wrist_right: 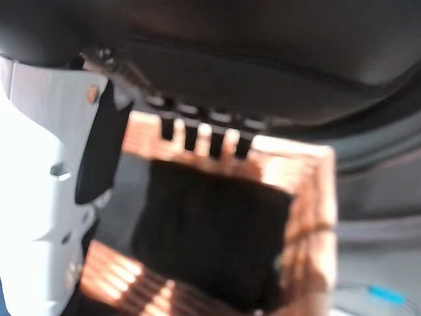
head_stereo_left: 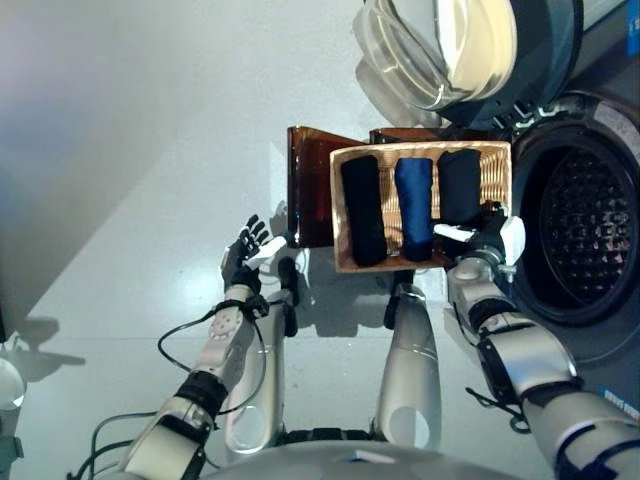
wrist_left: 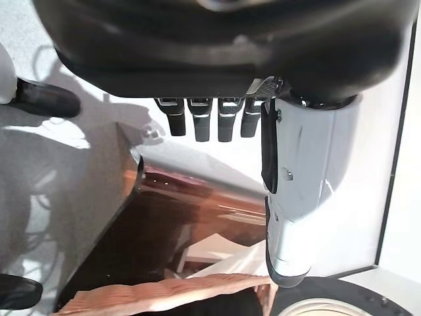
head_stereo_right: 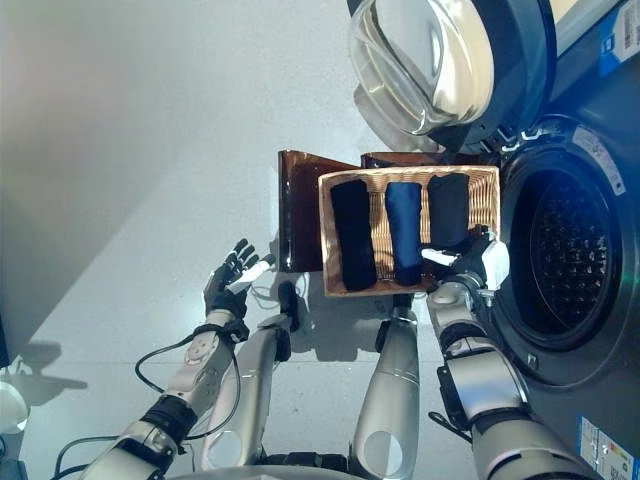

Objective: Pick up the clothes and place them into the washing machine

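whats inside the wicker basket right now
Three rolled clothes lie side by side in the wicker basket: a black roll, a blue roll and a dark roll. The right hand covers the dark roll's near end; anything underneath is hidden.

Head stereo pair looks down; wrist cameras close; all share wicker basket [head_stereo_left: 345, 160].

Silver-grey arms with black joint bands, dark left robot hand [head_stereo_left: 243, 256], right robot hand [head_stereo_left: 487, 240], white-covered thumbs
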`<state>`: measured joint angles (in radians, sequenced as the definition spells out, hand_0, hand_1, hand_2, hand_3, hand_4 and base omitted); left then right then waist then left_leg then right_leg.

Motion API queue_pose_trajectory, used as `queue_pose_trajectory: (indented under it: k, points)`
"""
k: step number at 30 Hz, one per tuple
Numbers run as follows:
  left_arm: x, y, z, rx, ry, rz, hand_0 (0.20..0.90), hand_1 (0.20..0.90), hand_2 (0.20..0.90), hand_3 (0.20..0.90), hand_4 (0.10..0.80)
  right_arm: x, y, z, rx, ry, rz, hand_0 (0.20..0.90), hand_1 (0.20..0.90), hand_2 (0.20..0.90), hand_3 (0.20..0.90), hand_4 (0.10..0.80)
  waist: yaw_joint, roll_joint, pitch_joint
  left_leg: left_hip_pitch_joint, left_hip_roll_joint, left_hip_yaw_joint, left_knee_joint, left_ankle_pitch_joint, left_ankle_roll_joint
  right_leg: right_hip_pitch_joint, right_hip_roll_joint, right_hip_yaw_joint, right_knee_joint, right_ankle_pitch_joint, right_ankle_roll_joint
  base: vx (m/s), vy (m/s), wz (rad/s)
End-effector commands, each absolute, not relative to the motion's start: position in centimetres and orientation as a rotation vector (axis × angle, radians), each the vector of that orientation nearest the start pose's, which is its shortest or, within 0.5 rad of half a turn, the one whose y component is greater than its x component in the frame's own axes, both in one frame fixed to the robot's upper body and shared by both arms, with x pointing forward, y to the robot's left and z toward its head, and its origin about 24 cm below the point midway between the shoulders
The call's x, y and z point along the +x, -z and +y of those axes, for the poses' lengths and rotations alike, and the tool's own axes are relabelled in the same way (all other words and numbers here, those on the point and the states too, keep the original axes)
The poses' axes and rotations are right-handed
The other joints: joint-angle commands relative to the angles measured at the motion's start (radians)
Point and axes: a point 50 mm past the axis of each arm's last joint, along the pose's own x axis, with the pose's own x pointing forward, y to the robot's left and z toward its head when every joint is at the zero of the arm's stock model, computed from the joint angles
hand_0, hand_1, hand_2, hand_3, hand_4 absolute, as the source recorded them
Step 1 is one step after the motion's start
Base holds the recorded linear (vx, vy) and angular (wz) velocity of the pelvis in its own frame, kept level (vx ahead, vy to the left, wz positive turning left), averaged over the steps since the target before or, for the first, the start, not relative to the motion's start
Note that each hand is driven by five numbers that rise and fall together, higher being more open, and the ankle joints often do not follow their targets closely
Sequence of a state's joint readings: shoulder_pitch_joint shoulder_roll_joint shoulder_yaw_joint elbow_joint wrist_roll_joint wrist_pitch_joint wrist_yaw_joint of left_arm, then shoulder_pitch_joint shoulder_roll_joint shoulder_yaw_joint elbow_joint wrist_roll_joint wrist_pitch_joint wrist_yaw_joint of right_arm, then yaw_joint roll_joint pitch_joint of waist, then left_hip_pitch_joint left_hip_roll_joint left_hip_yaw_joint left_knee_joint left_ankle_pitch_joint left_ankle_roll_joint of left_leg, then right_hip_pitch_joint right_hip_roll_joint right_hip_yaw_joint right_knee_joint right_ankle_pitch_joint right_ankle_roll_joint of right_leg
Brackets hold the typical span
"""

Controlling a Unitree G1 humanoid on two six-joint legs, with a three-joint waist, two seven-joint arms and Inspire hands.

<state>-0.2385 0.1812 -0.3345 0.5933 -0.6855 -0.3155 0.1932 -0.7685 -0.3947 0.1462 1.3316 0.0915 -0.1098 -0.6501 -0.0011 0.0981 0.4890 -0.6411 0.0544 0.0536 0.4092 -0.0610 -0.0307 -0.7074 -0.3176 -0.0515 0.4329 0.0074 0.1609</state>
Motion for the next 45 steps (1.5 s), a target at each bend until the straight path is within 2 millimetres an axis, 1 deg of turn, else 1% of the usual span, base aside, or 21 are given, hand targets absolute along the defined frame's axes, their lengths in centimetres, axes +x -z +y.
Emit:
queue_pose_trajectory:
  k: [1, 6, 8, 9, 14, 17, 19, 23, 26, 28, 33, 35, 36, 37, 38, 39, 40, 41, 43, 44, 45]
  points:
    - [27.1, 0.2, 15.5, -0.367, -0.084, 0.062, 0.9, 0.9, 0.9, 0.9, 0.8, 34.1, -5.8, -30.3, -0.551, 0.817, 0.244, 0.9, 0.9, 0.9, 0.9, 0.8, 0.015, 0.015, -0.074, 0.004, 0.035, -0.041, 0.087, -0.074, -0.078, 0.026, -0.033, 0.012, 0.004, 0.046, 0.022, 0.0, 0.0, 0.0]
    - [27.2, 0.0, 15.3, -0.362, -0.068, 0.052, 0.9, 0.9, 0.9, 0.9, 0.8, 34.1, -5.8, -30.4, -0.596, 0.806, 0.256, 0.9, 0.9, 0.9, 0.9, 0.8, 0.031, 0.019, -0.076, 0.007, 0.031, -0.051, 0.076, -0.065, -0.077, 0.033, -0.036, -0.001, 0.006, 0.041, 0.021, 0.012, -0.004, 0.04]
    - [27.3, -0.3, 15.1, -0.355, -0.054, 0.043, 0.9, 0.9, 0.9, 0.9, 0.8, 33.8, -5.5, -30.7, -0.649, 0.805, 0.286, 0.9, 0.9, 0.9, 0.9, 0.8, 0.038, 0.022, -0.077, -0.006, 0.028, -0.058, 0.088, -0.066, -0.075, 0.027, -0.037, 0.0, 0.024, 0.033, 0.02, -0.009, -0.009, 0.06]
    - [27.4, -0.6, 15.1, -0.351, -0.042, 0.032, 0.9, 0.9, 0.9, 0.9, 0.8, 33.4, -5.3, -31.3, -0.707, 0.816, 0.325, 0.9, 0.9, 0.9, 0.9, 0.8, 0.043, 0.024, -0.075, -0.017, 0.025, -0.063, 0.103, -0.068, -0.074, 0.019, -0.039, -0.001, 0.045, 0.025, 0.018, -0.021, -0.033, 0.15]
    - [27.0, -0.9, 14.9, -0.345, 0.003, 0.026, 0.9, 0.9, 0.9, 0.9, 0.8, 31.1, -3.5, -33.4, -0.766, 0.852, 0.49, 0.9, 0.9, 0.9, 0.9, 0.8, 0.069, 0.045, -0.08, -0.064, 0.01, -0.086, 0.158, -0.085, -0.069, -0.006, -0.051, -0.003, 0.108, -0.007, 0.008, -0.016, -0.03, 0.27]
    - [26.7, -0.4, 15.5, -0.34, -0.01, 0.039, 0.9, 0.9, 0.9, 0.9, 0.8, 30.0, -2.8, -34.3, -0.793, 0.859, 0.53, 0.9, 0.9, 0.9, 0.9, 0.8, 0.073, 0.048, -0.087, -0.07, 0.01, -0.087, 0.16, -0.086, -0.068, -0.016, -0.052, 0.002, 0.116, -0.012, 0.007, 0.016, 0.002, 0.24]
    - [26.5, -0.3, 15.9, -0.338, -0.025, 0.041, 0.9, 0.9, 0.9, 0.9, 0.8, 29.8, -2.8, -34.6, -0.81, 0.857, 0.533, 0.9, 0.9, 0.9, 0.9, 0.8, 0.073, 0.047, -0.089, -0.074, 0.011, -0.084, 0.161, -0.085, -0.067, -0.025, -0.051, 0.006, 0.124, -0.016, 0.004, 0.006, 0.005, 0.03]
    - [26.5, -0.2, 16.2, -0.341, -0.047, 0.045, 0.9, 0.9, 0.9, 0.9, 0.8, 29.3, -2.7, -35.3, -0.802, 0.872, 0.543, 0.9, 0.9, 0.9, 0.9, 0.8, 0.069, 0.046, -0.092, -0.084, 0.014, -0.083, 0.168, -0.088, -0.066, -0.047, -0.045, 0.013, 0.139, -0.023, 0.002, 0.0, 0.0, 0.0]
    - [26.5, -0.4, 16.2, -0.343, -0.046, 0.034, 0.9, 0.9, 0.9, 0.9, 0.8, 29.2, -2.8, -35.5, -0.785, 0.88, 0.544, 0.9, 0.9, 0.9, 0.9, 0.8, 0.068, 0.048, -0.091, -0.101, 0.016, -0.086, 0.187, -0.092, -0.066, -0.066, -0.044, 0.02, 0.161, -0.032, 0.0, -0.011, 0.001, 0.0]
    - [26.5, -0.9, 16.2, -0.349, -0.035, 0.016, 0.9, 0.9, 0.9, 0.9, 0.8, 29.1, -2.9, -35.8, -0.767, 0.883, 0.539, 0.9, 0.9, 0.9, 0.9, 0.8, 0.066, 0.057, -0.088, -0.137, 0.018, -0.089, 0.236, -0.108, -0.064, -0.105, -0.042, 0.033, 0.209, -0.052, -0.004, -0.043, 0.006, -0.02]
    - [26.1, -0.9, 16.4, -0.359, -0.035, 0.015, 0.9, 0.9, 0.9, 0.9, 0.8, 29.0, -2.6, -35.7, -0.711, 0.886, 0.545, 0.9, 0.9, 0.9, 0.9, 0.8, 0.067, 0.071, -0.093, -0.187, 0.024, -0.089, 0.301, -0.13, -0.061, -0.168, -0.042, 0.052, 0.281, -0.078, -0.009, -0.031, -0.005, -0.03]
    - [25.8, -0.8, 16.5, -0.363, -0.036, 0.018, 0.9, 0.9, 0.9, 0.9, 0.8, 29.4, -2.8, -35.4, -0.705, 0.874, 0.527, 0.9, 0.9, 0.9, 0.9, 0.8, 0.067, 0.074, -0.093, -0.197, 0.029, -0.084, 0.311, -0.133, -0.06, -0.187, -0.038, 0.06, 0.294, -0.082, -0.012, -0.021, 0.009, -0.08]
    - [25.7, -0.8, 16.5, -0.362, -0.031, 0.017, 0.9, 0.9, 0.9, 0.9, 0.8, 29.4, -2.8, -35.4, -0.701, 0.874, 0.529, 0.831, 0.831, 0.831, 0.831, 0.751, 0.068, 0.076, -0.093, -0.2, 0.031, -0.083, 0.312, -0.134, -0.059, -0.193, -0.037, 0.062, 0.297, -0.083, -0.012, -0.026, -0.002, -0.09]
    - [25.6, -0.7, 16.5, -0.36, -0.028, 0.02, 0.9, 0.9, 0.9, 0.9, 0.8, 29.5, -2.8, -35.3, -0.695, 0.871, 0.528, 0.507, 0.507, 0.507, 0.507, 0.52, 0.069, 0.079, -0.094, -0.207, 0.031, -0.084, 0.317, -0.135, -0.058, -0.2, -0.036, 0.064, 0.302, -0.085, -0.012, -0.016, -0.007, -0.08]
    - [25.6, -0.7, 16.5, -0.36, -0.028, 0.02, 0.9, 0.9, 0.9, 0.9, 0.8, 29.5, -2.8, -35.3, -0.695, 0.871, 0.528, 0.23, 0.23, 0.23, 0.23, 0.322, 0.069, 0.079, -0.094, -0.208, 0.031, -0.084, 0.318, -0.135, -0.058, -0.201, -0.036, 0.064, 0.302, -0.086, -0.013, -0.02, -0.002, -0.06]
    - [25.6, -0.7, 16.5, -0.364, -0.023, 0.02, 0.9, 0.9, 0.9, 0.9, 0.8, 29.6, -3.0, -35.3, -0.687, 0.87, 0.523, 0.2, 0.2, 0.2, 0.2, 0.3, 0.07, 0.081, -0.095, -0.213, 0.031, -0.083, 0.32, -0.135, -0.057, -0.21, -0.035, 0.067, 0.308, -0.088, -0.013, -0.027, -0.006, -0.04]
    - [25.5, -0.8, 16.5, -0.365, -0.019, 0.018, 0.9, 0.9, 0.9, 0.9, 0.8, 29.5, -3.0, -35.5, -0.684, 0.875, 0.526, 0.2, 0.2, 0.2, 0.2, 0.3, 0.07, 0.086, -0.097, -0.223, 0.03, -0.083, 0.328, -0.136, -0.057, -0.222, -0.035, 0.071, 0.319, -0.092, -0.013, 0.06, -0.022, -0.01]
    - [25.4, -0.8, 16.6, -0.365, -0.02, 0.018, 0.9, 0.9, 0.9, 0.9, 0.8, 29.6, -3.2, -35.6, -0.688, 0.878, 0.525, 0.2, 0.2, 0.2, 0.2, 0.3, 0.073, 0.089, -0.1, -0.22, 0.034, -0.087, 0.353, -0.177, -0.062, -0.227, -0.032, 0.078, 0.352, -0.134, -0.007, 0.058, -0.019, 0.01]
    - [25.3, -0.8, 16.6, -0.369, -0.016, 0.019, 0.9, 0.9, 0.9, 0.9, 0.8, 29.6, -3.4, -35.8, -0.692, 0.885, 0.524, 0.2, 0.2, 0.2, 0.2, 0.3, 0.074, 0.092, -0.104, -0.231, 0.036, -0.086, 0.36, -0.179, -0.062, -0.241, -0.031, 0.081, 0.364, -0.14, -0.01, 0.021, -0.006, -0.02]
    - [25.3, -0.8, 16.5, -0.371, -0.015, 0.017, 0.9, 0.9, 0.9, 0.9, 0.8, 29.6, -3.5, -35.8, -0.694, 0.886, 0.522, 0.2, 0.2, 0.2, 0.2, 0.3, 0.074, 0.092, -0.106, -0.233, 0.036, -0.086, 0.362, -0.18, -0.062, -0.243, -0.031, 0.082, 0.365, -0.141, -0.01, -0.11, 0.013, -0.04]
    - [25.3, -0.9, 16.5, -0.371, -0.015, 0.015, 0.9, 0.9, 0.9, 0.9, 0.8, 29.7, -3.5, -35.8, -0.693, 0.886, 0.52, 0.2, 0.2, 0.2, 0.2, 0.3, 0.072, 0.09, -0.104, -0.243, 0.032, -0.082, 0.344, -0.14, -0.057, -0.249, -0.033, 0.079, 0.341, -0.102, -0.017, -0.114, 0.001, -0.06]
